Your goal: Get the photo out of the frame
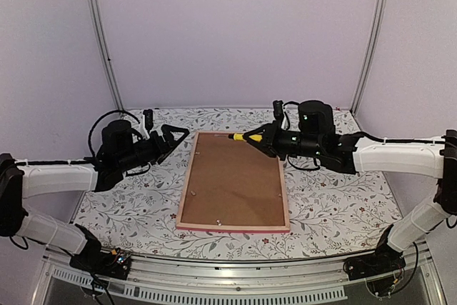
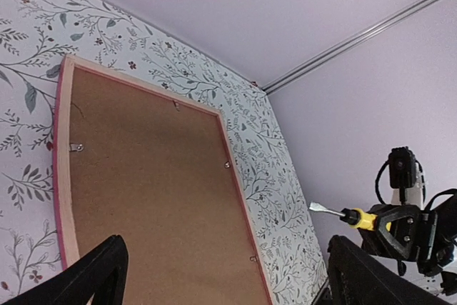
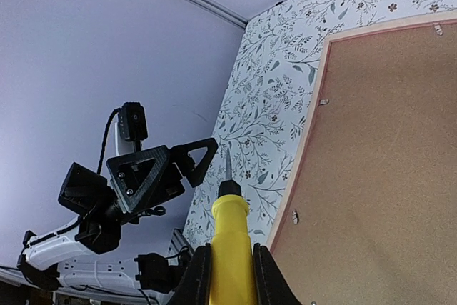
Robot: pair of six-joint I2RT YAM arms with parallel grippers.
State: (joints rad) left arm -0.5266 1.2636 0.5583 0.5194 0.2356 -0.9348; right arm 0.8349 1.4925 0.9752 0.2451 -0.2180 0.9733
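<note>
One narrow pink rectangular picture frame [image 1: 233, 227] lies face down in the middle of the table, filled by one plain brown backing board [image 1: 234, 176]; the photo is hidden under it. Four small metal tabs [image 2: 75, 147] show on the board. The right gripper [image 1: 263, 136] grips one yellow-handled screwdriver [image 1: 246, 136] above the far edge of the frame. The left gripper [image 1: 171, 136] hangs beside the frame, its jaws wide and holding nothing. The tablecloth [image 1: 335, 198] is white with a leaf pattern, and the walls [image 1: 235, 33] are pale lilac.
</note>
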